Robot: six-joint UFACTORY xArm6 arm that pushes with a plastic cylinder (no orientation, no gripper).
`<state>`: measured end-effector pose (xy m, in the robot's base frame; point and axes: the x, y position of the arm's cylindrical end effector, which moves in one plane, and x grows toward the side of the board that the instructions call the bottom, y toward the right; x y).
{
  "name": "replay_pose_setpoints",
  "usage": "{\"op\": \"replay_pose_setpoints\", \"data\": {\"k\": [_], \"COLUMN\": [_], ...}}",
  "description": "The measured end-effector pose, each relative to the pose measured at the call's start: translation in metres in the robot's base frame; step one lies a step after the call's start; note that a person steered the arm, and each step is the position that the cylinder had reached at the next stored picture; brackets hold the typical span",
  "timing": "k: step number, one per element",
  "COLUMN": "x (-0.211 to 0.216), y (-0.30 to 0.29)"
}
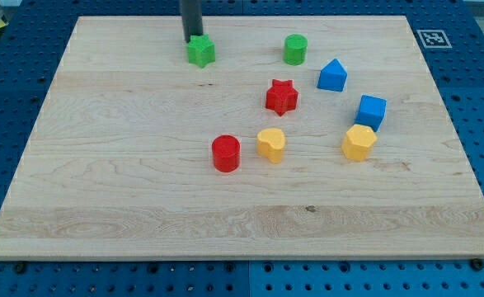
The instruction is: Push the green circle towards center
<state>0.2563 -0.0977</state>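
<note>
The green circle stands near the view's top, right of the middle of the wooden board. My tip is at the view's top, touching or just behind the upper left edge of a green star. The tip is well to the left of the green circle, about a fifth of the view's width away.
A red star lies below the green circle. A blue block with a pointed top and a blue cube are to the right. A red circle, a yellow block and a yellow hexagon lie lower.
</note>
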Motion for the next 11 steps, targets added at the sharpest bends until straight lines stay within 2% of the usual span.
{"op": "replay_pose_setpoints", "data": {"k": [7, 10, 11], "x": [0.006, 0.042, 0.023], "y": [0.02, 0.05, 0.051]}}
